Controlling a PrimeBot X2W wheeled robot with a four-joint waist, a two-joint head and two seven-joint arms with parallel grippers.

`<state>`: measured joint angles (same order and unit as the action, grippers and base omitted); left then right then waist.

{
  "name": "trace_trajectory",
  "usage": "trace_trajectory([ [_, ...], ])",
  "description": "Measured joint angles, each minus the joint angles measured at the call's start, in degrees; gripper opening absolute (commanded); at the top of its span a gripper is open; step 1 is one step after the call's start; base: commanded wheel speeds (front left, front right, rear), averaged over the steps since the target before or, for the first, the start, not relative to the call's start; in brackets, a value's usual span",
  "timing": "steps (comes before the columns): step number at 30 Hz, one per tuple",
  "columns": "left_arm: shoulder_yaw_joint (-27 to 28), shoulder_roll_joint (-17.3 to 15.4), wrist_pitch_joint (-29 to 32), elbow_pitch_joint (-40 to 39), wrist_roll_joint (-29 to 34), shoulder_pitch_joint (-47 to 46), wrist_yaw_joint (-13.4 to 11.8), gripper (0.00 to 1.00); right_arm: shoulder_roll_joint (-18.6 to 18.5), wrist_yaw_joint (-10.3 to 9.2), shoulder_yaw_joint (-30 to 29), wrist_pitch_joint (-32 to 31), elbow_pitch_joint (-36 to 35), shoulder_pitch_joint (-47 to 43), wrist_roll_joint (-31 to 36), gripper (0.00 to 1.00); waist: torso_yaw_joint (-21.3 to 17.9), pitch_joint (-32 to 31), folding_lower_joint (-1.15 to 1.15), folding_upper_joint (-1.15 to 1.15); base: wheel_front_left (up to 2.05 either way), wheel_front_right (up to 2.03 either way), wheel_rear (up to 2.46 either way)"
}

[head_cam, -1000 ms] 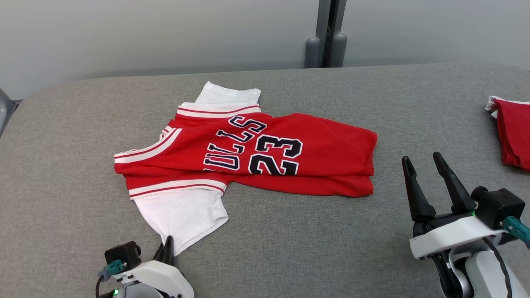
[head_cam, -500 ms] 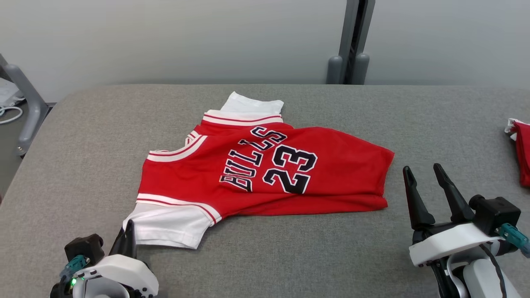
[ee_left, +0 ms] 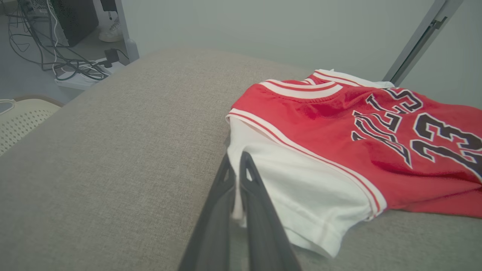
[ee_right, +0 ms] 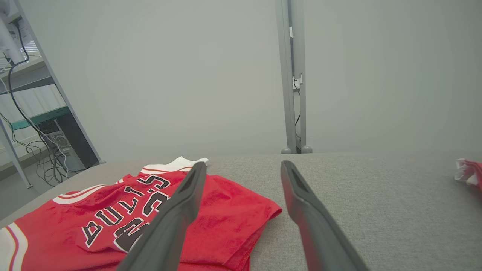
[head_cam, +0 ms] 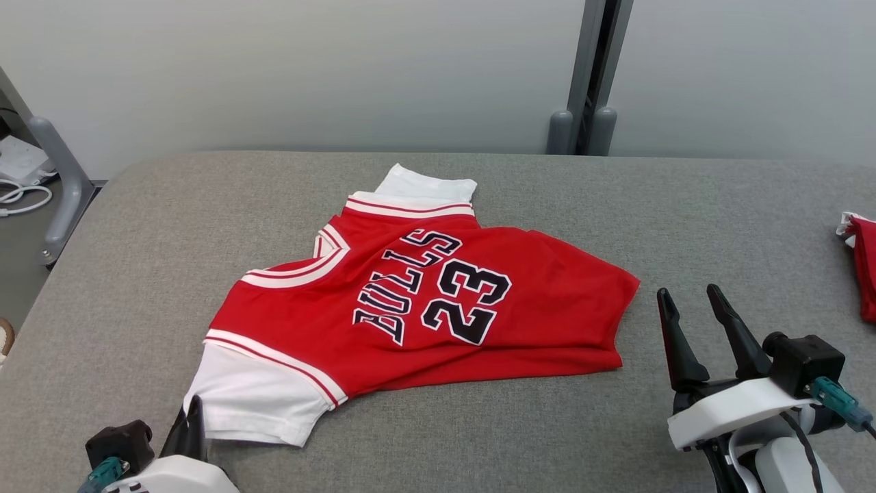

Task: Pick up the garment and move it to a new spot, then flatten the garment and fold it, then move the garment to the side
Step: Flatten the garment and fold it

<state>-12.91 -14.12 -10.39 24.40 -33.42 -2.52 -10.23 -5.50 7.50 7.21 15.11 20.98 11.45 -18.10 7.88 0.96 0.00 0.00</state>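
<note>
1. Garment (head_cam: pixel 424 308), a red basketball jersey with white trim, black "BULLS 23" lettering (head_cam: pixel 431 301) and white short sleeves, is laid face up on the grey fabric-covered desk (head_cam: pixel 520 431). It lies left of the desk's middle, with its hem toward the right edge and one white sleeve (head_cam: pixel 253 400) toward the front left corner.
2. The left end effector (head_cam: pixel 191 418) is clamped tight on the outer edge of that sleeve. In the left wrist view a sliver of white cloth is seen pinched between the two dark fingers (ee_left: pixel 260 210).
3. Against a second ago, the sleeve has been drawn out toward the left edge. The fold of red cloth that lay across the lettering has been pulled flat, so "BULLS", half covered then, is now read in full. The head camera has also shifted, so only the garment's change of shape is counted as real.
4. The right end effector (head_cam: pixel 687 294) is held with its fingers spread wide and nothing between them. It is near the garment's hem corner but apart from it.
5. Flattening is judged to be under way. A doubled strip remains along the front of the hem, so tension from the hem side is probably needed next.
6. Folding and the move aside are not yet begun. A second red cloth item (head_cam: pixel 866 267) lies at the right edge, well apart.
</note>
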Motion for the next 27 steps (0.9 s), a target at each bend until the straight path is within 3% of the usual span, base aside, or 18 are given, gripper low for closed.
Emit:
trace_trajectory([
  [2, -0.08, 0.03, 0.78, -0.36, -0.05, 0.24, -0.32, 0.03, -0.02, 0.0, 0.04, 0.0, 0.13, 0.0, 0.0, 1.0, -0.07, -0.03, 0.0, 0.0, 0.0, 0.0, 0.0],
  [3, -0.51, -0.03, 1.85, -0.55, 0.0, 0.48, -0.83, 0.35, -0.03, 0.0, 0.09, 0.0, 0.23, -0.01, 0.0, 1.0, -0.15, -0.08, 0.0, 0.0, 0.0, 0.0, 0.0],
  [4, -1.03, -0.08, 2.37, -0.77, 0.34, 0.88, -1.29, 0.95, -0.07, 0.0, 0.13, 0.0, 0.3, -0.01, 0.0, 1.0, -0.23, -0.11, 0.0, 0.0, 0.0, 0.0, 0.0],
  [5, -0.92, 0.18, 2.25, -1.14, 0.51, 1.2, -2.13, 1.0, -0.16, 0.0, 0.24, 0.0, 0.45, -0.01, 0.03, 1.0, -0.31, -0.1, 0.0, 0.0, 0.0, 0.0, 0.0],
  [14, -0.91, 2.04, -2.48, -5.03, 2.76, -0.88, -4.78, 1.0, -1.18, 0.0, 0.37, 0.0, 3.32, 0.12, -0.2, 1.0, -1.08, 0.49, 0.0, 0.0, 0.0, 0.0, 0.0],
  [27, -3.15, 7.66, -4.52, -5.28, 6.59, -4.37, -0.34, 1.0, -2.87, 0.0, 2.9, -5.03, 11.85, 7.45, -8.42, 1.0, 0.79, 4.33, 0.0, 0.0, 0.0, 0.0, 0.0],
])
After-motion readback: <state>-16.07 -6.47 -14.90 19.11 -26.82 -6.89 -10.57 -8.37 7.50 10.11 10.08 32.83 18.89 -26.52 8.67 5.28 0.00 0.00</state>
